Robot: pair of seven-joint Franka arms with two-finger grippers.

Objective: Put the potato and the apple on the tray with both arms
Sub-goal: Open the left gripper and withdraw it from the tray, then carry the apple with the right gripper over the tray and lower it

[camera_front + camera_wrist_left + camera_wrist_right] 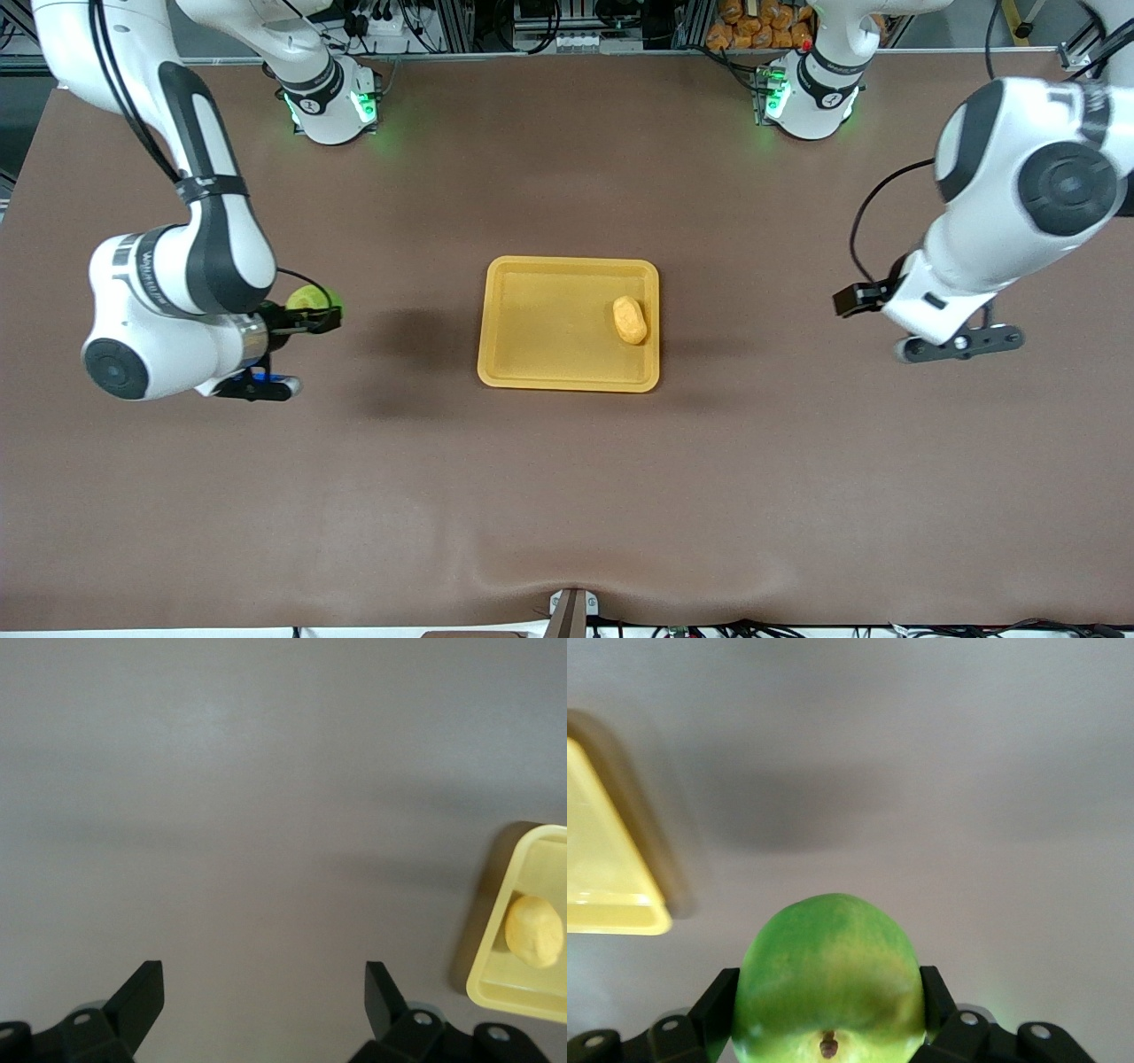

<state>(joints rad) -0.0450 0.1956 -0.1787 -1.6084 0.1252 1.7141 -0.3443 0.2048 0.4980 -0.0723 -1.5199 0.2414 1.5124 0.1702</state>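
Observation:
The yellow-orange tray lies in the middle of the table. The potato lies in it, by the rim toward the left arm's end; it also shows in the left wrist view with a corner of the tray. My right gripper is shut on the green apple and holds it above the table, between the tray and the right arm's end. In the right wrist view the apple fills the right gripper, stem dimple toward the camera. My left gripper is open and empty over bare table toward the left arm's end; it also shows in the left wrist view.
The brown table carries only the tray. The tray's corner shows in the right wrist view. The two arm bases stand at the edge farthest from the front camera.

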